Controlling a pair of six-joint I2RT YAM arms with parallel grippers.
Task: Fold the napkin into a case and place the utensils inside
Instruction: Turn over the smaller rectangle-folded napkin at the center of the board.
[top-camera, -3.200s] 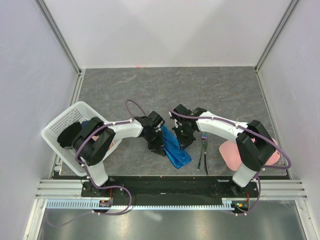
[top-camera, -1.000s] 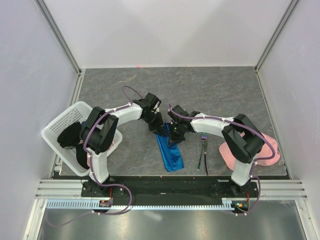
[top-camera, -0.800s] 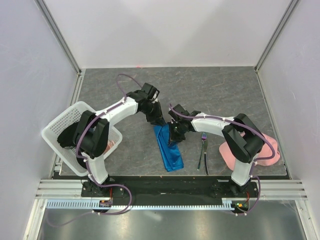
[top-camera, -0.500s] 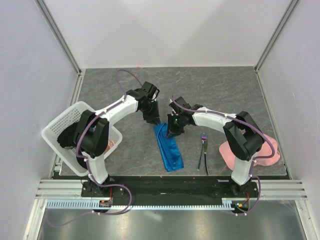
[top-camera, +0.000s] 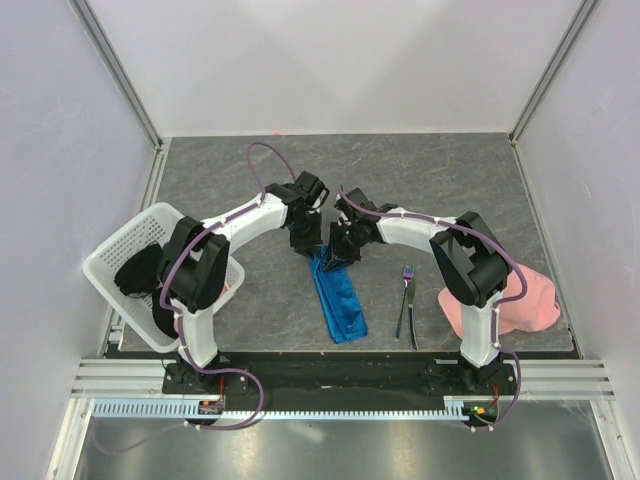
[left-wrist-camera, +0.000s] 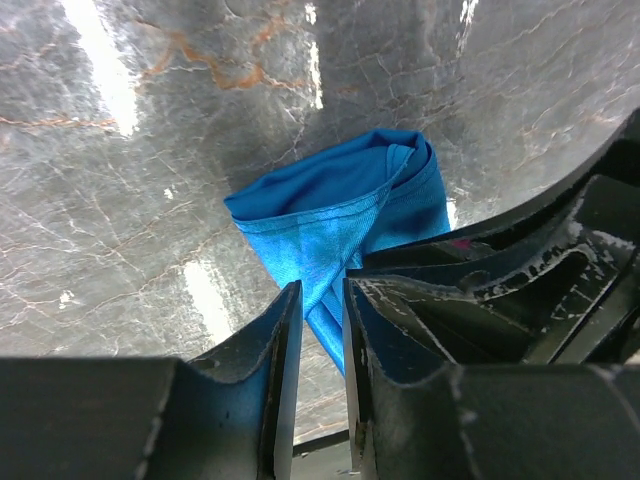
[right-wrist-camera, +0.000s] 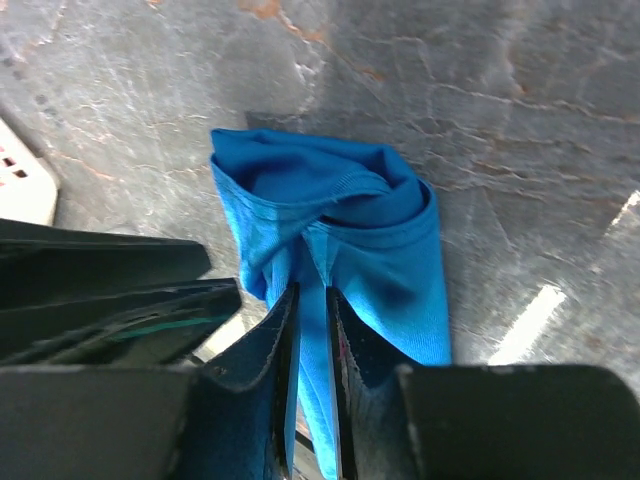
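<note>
I'm looking down on the grey marbled table (top-camera: 450, 180), and I'll place everything from the blue case (top-camera: 340, 305). It lies as a narrow folded strip near the middle of the table's near half. It runs from the near edge away from me and leans slightly left at its far end.

The white basket (top-camera: 105, 255) sits well to the left of the case at the table's edge, with something dark inside that I can't make out. A pale pink cloth (top-camera: 520, 310) lies bunched well to the right of the case, partly under my right arm.

The fork (top-camera: 402, 305) lies between the case and the pink cloth, roughly parallel to the strip, tines away from me. The knife (top-camera: 412, 322) is just beside it on the right.

Both grippers meet over the far end of the case. The left gripper (left-wrist-camera: 320, 290) has its jaws a little apart, released. The layered blue end (left-wrist-camera: 330, 200) lies slack on the table below them. The right gripper (right-wrist-camera: 310, 290) is also released, jaws parted by a narrow slit, right over the rumpled end (right-wrist-camera: 340, 200).
</note>
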